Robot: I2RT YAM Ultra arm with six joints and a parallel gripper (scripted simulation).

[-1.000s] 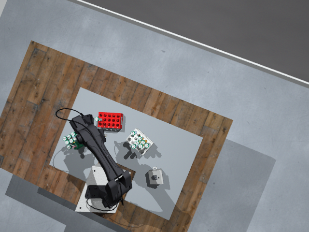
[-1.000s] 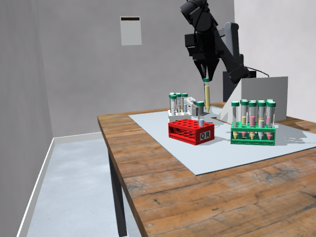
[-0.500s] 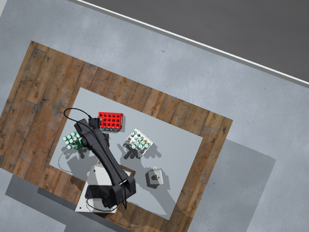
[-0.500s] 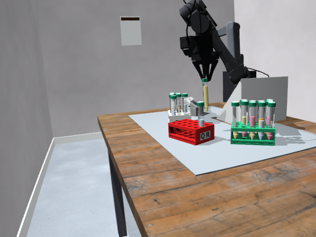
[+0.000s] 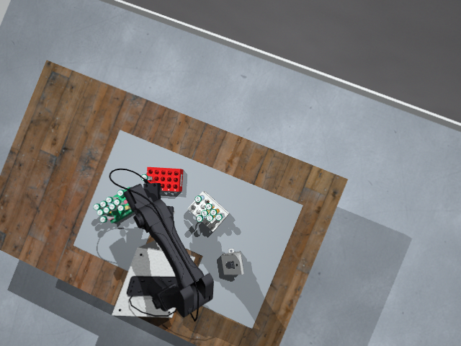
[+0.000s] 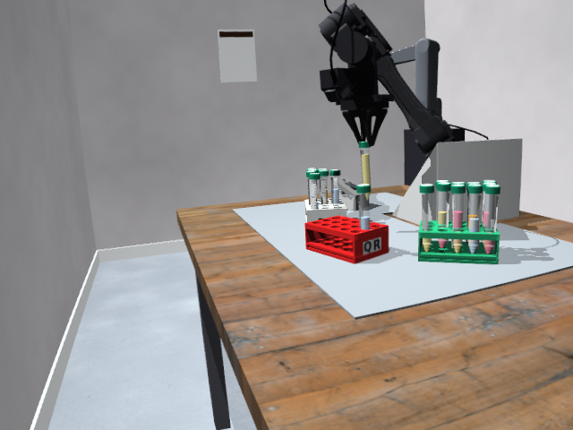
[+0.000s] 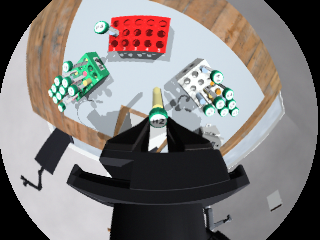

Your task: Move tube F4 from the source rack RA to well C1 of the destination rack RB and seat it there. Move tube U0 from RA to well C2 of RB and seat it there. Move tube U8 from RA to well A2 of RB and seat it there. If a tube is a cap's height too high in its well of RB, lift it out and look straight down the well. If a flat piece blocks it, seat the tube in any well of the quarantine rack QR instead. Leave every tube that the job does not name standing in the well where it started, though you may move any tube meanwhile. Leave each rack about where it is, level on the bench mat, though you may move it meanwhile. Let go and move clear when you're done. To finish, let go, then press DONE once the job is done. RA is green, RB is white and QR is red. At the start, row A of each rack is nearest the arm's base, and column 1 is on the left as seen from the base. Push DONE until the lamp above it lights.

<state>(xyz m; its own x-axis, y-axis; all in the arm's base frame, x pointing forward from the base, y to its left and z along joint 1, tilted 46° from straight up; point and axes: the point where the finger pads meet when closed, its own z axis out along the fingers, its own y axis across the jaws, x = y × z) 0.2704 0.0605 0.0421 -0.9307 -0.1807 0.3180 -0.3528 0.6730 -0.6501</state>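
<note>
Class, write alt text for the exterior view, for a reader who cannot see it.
A black robot arm's gripper holds a green-capped tube of yellow liquid upright in the air above a workbench. Below stand a red rack marked QR with one tube, a white rack and a green rack, both holding several tubes.

The yellow-filled tube [image 6: 365, 171] [image 7: 157, 100] has moved nearer the white rack [image 5: 216, 205] [image 6: 325, 214] [image 7: 201, 63].
</note>
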